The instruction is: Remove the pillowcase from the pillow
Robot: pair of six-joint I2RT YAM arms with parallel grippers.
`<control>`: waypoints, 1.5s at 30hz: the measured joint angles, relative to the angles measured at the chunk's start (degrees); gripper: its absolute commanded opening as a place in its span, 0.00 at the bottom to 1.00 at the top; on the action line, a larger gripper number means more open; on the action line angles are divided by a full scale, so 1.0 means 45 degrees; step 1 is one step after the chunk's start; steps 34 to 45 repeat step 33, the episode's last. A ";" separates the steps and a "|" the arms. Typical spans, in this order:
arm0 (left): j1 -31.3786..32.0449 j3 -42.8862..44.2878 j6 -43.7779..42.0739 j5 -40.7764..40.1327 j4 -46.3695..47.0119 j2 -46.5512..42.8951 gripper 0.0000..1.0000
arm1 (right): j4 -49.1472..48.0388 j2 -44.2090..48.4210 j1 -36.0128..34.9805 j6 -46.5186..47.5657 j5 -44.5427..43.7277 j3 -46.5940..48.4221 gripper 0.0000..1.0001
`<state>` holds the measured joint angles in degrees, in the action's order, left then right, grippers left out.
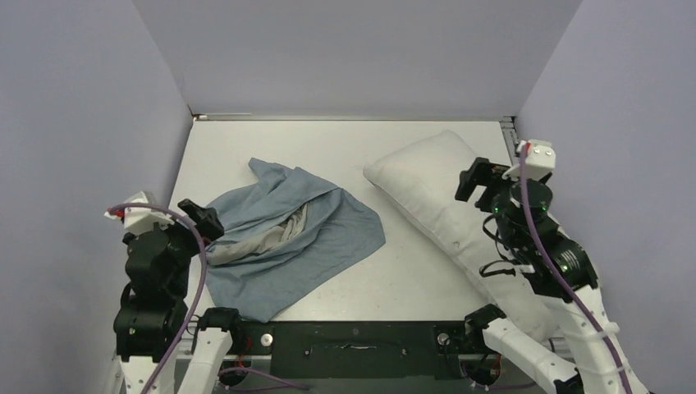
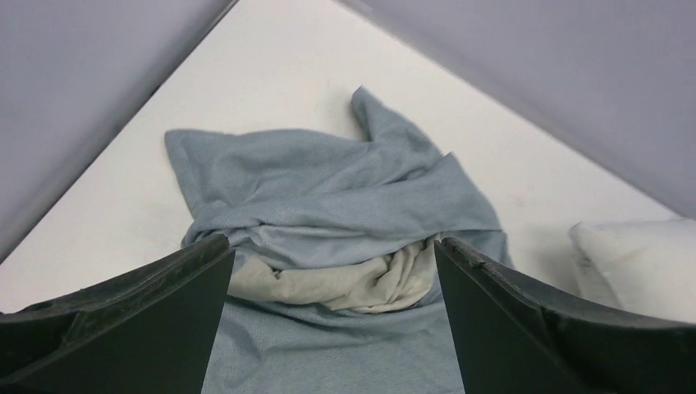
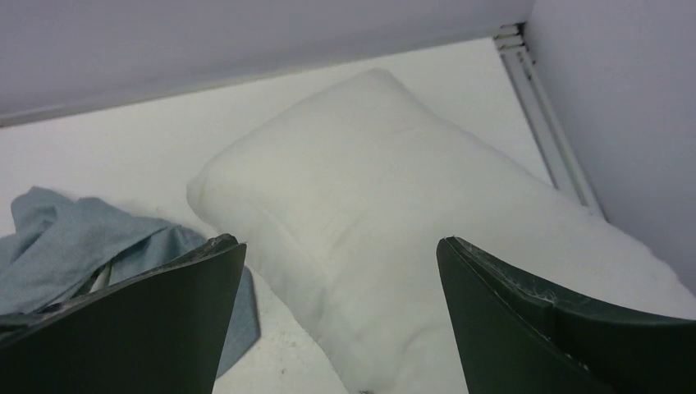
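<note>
From the top view we see the dusty blue-grey soft cloth pillowcase (image 1: 287, 238) lying crumpled on the left-centre of the white table (image 1: 410, 283). The plump plain white rectangular pillow (image 1: 427, 193) lies to its right, fully bare, with a strip of table between the two. The pillow's long axis runs on a diagonal from the far centre toward the near right corner, passing under the right arm. The left gripper (image 1: 201, 220) sits at the pillowcase's left edge and the right gripper (image 1: 480, 182) hangs over the pillow's far half, so each arm is nearer its own thing. In the left wrist view the left gripper (image 2: 332, 250) has its jaws spread wide with nothing between them. The pillowcase (image 2: 328, 189) lies straight ahead and below, a pale inner fold showing at its middle, and a corner of the pillow (image 2: 640, 263) shows at the right edge. In the right wrist view the right gripper (image 3: 341, 246) is likewise spread and empty. The pillow (image 3: 386, 213) fills the space ahead of it and the pillowcase (image 3: 57, 246) lies off to the left. We judge the case to be already off, with no cloth left around the pillow.
</note>
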<state>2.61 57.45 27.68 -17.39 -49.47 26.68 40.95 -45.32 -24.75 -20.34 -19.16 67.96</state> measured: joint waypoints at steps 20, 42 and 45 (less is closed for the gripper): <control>0.0000 0.2424 -0.2297 -0.1637 0.0311 -0.4435 0.96 | -0.2297 0.5756 -0.0471 0.3079 -0.5756 -0.1914 0.90; 0.0000 0.0942 -0.1953 -0.1695 0.0772 -0.5081 0.96 | -0.2409 0.5965 -0.0797 0.3036 -0.6096 -0.2171 0.90; 0.0000 0.0942 -0.1953 -0.1695 0.0772 -0.5081 0.96 | -0.2409 0.5965 -0.0797 0.3036 -0.6096 -0.2171 0.90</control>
